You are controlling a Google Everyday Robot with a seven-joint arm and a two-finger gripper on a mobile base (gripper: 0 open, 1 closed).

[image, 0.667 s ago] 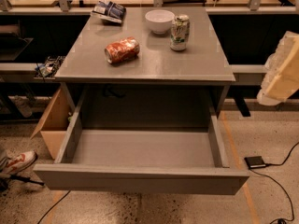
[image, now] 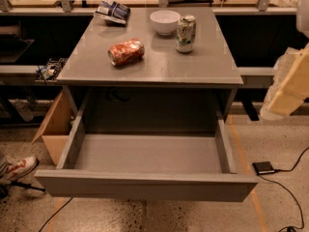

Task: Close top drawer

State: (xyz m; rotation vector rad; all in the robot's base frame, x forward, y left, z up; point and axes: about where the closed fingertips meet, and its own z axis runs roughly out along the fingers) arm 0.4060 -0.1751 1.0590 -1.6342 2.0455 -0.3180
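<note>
The top drawer [image: 145,153] is a wide, shallow grey box, pulled far out of the grey cabinet. It is empty, and its plain flat front [image: 145,185] faces me low in the camera view. My gripper [image: 288,88] shows as a cream-coloured shape at the right edge. It is raised beside the cabinet's right side, apart from the drawer and above the level of its front.
On the cabinet top [image: 203,66] are a red can lying on its side [image: 126,51], a white bowl [image: 165,21], an upright can [image: 186,33] and a dark packet [image: 112,11]. A cardboard box [image: 55,127] stands left of the drawer. A person's shoe [image: 18,167] and cables lie on the floor, and a black device [image: 263,167] lies at the right.
The gripper shape at the right edge has dropped slightly. The drawer stays open at the same extent.
</note>
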